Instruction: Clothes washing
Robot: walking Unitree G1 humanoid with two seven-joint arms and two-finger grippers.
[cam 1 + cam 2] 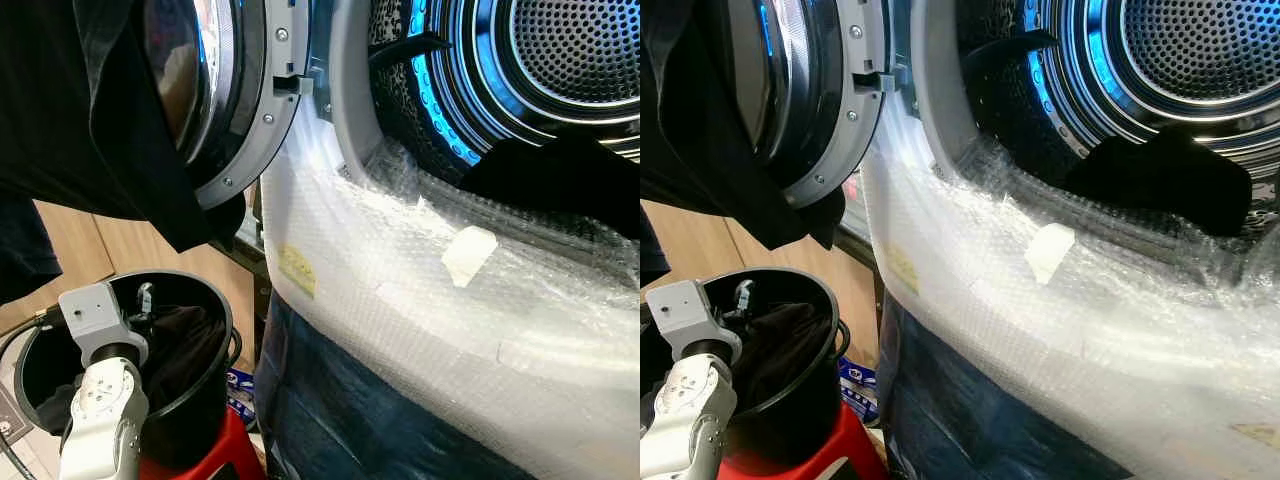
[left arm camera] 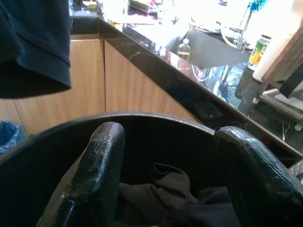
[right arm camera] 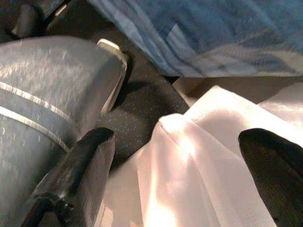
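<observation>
From the head camera I see the washing machine (image 1: 420,330) close in front of me, its front wrapped in bubble wrap (image 1: 400,270) with a strip of tape (image 1: 468,254) stuck on it, and blue covering lower down. The round door (image 1: 235,100) hangs open at about 11 o'clock, and a dark garment (image 1: 90,120) is draped across it, covering most of the glass. Inside, the perforated drum (image 1: 1200,50) glows blue at 1 o'clock, and another dark piece of clothing (image 1: 1170,175) lies at the drum's lower lip, just behind the wrapped rim. At 7 o'clock a black bucket (image 1: 195,395) sits on something red (image 1: 215,450), with dark clothes (image 1: 185,345) piled inside it. My left arm (image 1: 100,400) reaches down over the near rim of that bucket. In the left wrist view, the left gripper (image 2: 175,156) has its fingers (image 2: 102,156) spread apart, poised just above the crumpled clothing in the bucket, gripping nothing; beyond the rim I see wooden cabinet fronts (image 2: 90,75) and a dark stone table (image 2: 189,80) with bottles. In the right wrist view, the right gripper (image 3: 189,175) also has its fingers (image 3: 85,165) well apart, hanging over white cloth (image 3: 203,156) next to a grey rounded object I cannot identify.
</observation>
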